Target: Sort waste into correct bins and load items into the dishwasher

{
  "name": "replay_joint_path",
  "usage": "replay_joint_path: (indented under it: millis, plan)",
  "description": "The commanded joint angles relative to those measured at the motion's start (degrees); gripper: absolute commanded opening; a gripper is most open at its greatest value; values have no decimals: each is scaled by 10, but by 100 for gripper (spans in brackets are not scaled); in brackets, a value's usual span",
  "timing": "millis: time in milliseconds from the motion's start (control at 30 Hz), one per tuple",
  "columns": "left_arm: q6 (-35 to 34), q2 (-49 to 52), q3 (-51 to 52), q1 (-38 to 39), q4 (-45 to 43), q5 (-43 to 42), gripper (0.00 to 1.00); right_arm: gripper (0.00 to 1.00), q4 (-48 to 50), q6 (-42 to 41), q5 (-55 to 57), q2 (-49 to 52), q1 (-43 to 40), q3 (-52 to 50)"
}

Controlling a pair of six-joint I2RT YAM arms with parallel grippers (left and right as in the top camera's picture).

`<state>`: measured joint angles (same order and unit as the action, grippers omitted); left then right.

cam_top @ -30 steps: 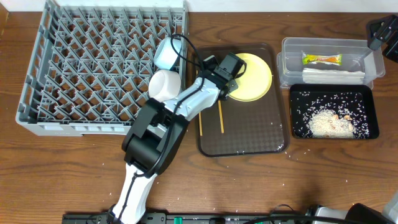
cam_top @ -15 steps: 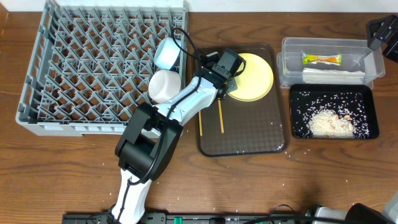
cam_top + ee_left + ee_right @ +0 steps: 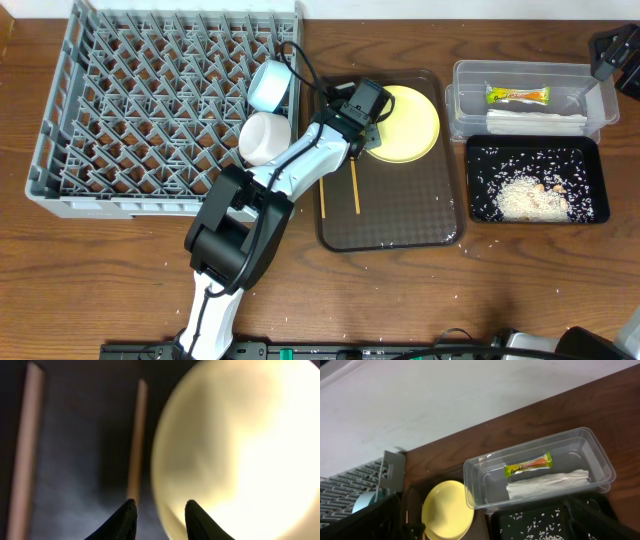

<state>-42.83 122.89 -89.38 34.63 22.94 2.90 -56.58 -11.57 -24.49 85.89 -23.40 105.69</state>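
left claw (image 3: 157,515) — slightly spread | yellow plate (image 3: 240,450) rim between its tips | chopsticks (image 3: 137,435) just beside the plate

Left wrist view is all soft. Yellow plate (image 3: 240,445) is a glowing blur, clipped by the right and bottom edges. Chopsticks (image 3: 137,435) are fuzzy, the outer one running off the bottom. Only the tips of the left gripper (image 3: 157,512) show, so can't tell if the jaws pinch the rim.

Overhead: it covers the plate's left rim; right arm (image 3: 615,50) is clipped at the corner.

Right wrist: right fingers (image 3: 360,520) are dark smears, black tray (image 3: 530,522) and dish rack (image 3: 350,485) are cut off, wrapper (image 3: 528,465) print is unreadable.
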Motion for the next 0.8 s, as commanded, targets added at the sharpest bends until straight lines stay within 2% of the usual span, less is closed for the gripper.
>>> replay_joint_path:
  millis: [0,200,400,600,767]
  plan:
    - [-73,-13,5,-19,8,-126,34,99,-1,-6,-4,1,-6,0]
    - [-158,-13,5,-48,8,-183,34,99,-1,-6,-4,1,-6,0]
    - [-201,-7,5,-52,6,-197,34,99,-1,-6,-4,1,-6,0]
    - [-203,12,5,-52,-10,-213,34,99,-1,-6,-4,1,-6,0]
    - [-202,16,5,-51,-10,-184,34,99,-1,-6,-4,1,-6,0]
